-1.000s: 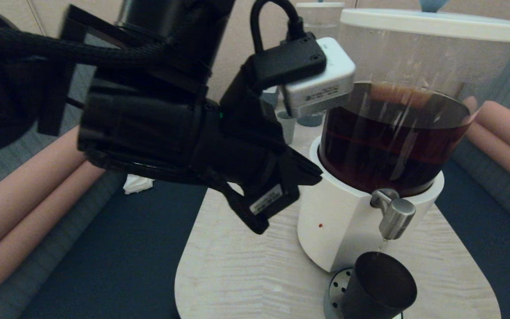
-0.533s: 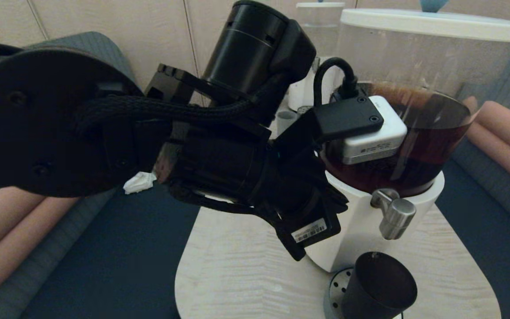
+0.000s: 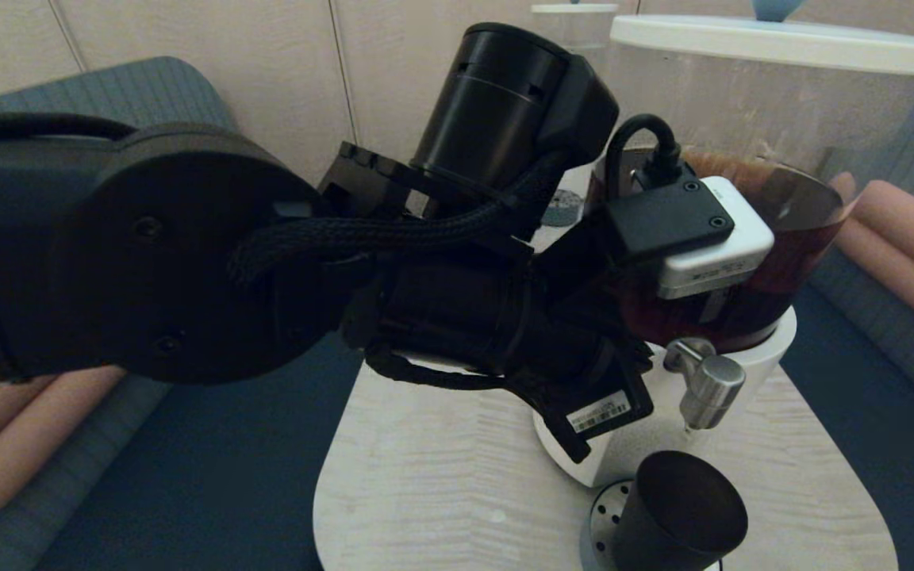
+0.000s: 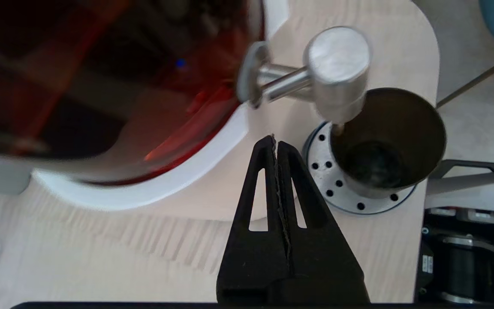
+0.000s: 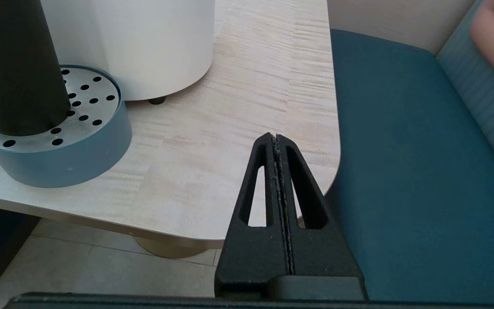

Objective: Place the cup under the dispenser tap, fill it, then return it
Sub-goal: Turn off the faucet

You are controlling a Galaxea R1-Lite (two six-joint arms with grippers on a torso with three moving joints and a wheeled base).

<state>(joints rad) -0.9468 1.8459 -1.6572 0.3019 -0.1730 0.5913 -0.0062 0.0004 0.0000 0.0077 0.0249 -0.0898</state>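
Your left arm fills the left and middle of the head view, its black wrist reaching in front of the big dispenser (image 3: 743, 262) with the white base and clear tank of dark brown liquid. Your left pincer (image 4: 276, 141) has its two black fingers pressed flat together with nothing between them, and its tip hangs above the pale wood-grain tabletop (image 3: 441, 507), just beside the dispenser's white base and near the cup, touching neither. To the right of that wrist you see the stubby brushed-steel cylindrical dispenser tap (image 3: 709, 390) jutting from the base. Directly below the tap stands the small matte black tapered cup (image 3: 683, 511), upright on the round perforated steel drip tray (image 4: 337, 180) with the grey-blue wall; the left wrist view shows its mouth open under the spout and its inside dark, so you cannot tell how much liquid it holds. Further right, your right pincer (image 5: 277, 141) is likewise closed tight and empty, low beside the tabletop's rounded corner, near the teal seat cushion (image 5: 410, 163) and well apart from the cup.
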